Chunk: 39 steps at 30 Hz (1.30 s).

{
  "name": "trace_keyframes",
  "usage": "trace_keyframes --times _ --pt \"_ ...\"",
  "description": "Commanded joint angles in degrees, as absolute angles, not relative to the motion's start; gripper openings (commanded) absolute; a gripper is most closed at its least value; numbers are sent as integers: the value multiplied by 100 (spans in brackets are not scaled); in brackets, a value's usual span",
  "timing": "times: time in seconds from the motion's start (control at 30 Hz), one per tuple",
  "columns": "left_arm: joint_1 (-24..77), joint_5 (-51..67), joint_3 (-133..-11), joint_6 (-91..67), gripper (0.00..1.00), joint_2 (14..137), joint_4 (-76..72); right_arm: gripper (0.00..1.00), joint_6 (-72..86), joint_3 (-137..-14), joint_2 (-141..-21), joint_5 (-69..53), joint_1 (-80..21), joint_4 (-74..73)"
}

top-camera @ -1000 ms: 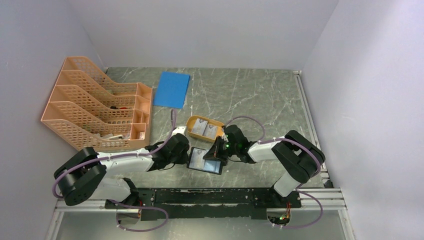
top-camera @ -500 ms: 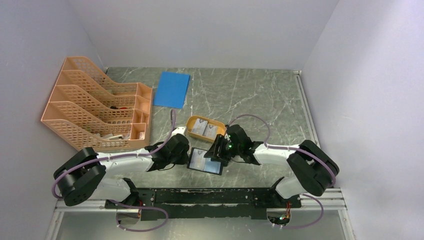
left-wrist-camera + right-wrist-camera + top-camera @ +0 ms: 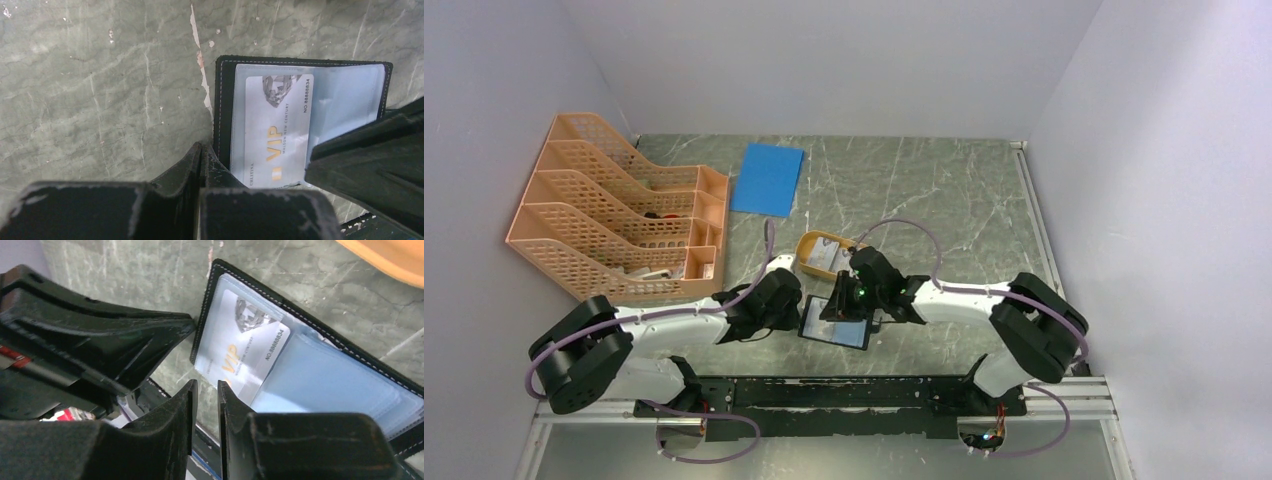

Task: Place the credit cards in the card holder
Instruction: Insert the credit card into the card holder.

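Grey-green marbled table (image 3: 944,200), near edge: card holder (image 3: 834,322) lying open between both grippers. One silvery VIP card (image 3: 272,130) in clear pocket. left gripper (image 3: 201,155) pinched closed at holder's border. right gripper (image 3: 206,395) narrowly parted, nothing between, above card's end. More cards (image 3: 824,258) in orange dish (image 3: 809,243) just behind.

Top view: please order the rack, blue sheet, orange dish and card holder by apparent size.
1. Rack, clearly largest.
2. Blue sheet.
3. Card holder and orange dish: they look alike, and the right arm hides part of the dish, so no ranking.
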State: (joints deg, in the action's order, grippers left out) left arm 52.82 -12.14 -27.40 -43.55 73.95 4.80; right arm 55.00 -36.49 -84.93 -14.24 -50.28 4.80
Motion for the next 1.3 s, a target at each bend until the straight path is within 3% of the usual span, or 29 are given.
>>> trace_keyframes --times 0.0,0.57,1.27 --pt "5316 -1173 -2598 -4347 5 7311 810 25 5326 -3781 -8762 -1122 -5080 96" --pt "5313 -980 -2529 -4273 5 7334 619 24 5405 -3445 -8540 -584 -4979 -517" --pt "5328 -247 -2446 -4132 5 7725 -149 26 5408 -3682 -8882 -1134 -5019 203"
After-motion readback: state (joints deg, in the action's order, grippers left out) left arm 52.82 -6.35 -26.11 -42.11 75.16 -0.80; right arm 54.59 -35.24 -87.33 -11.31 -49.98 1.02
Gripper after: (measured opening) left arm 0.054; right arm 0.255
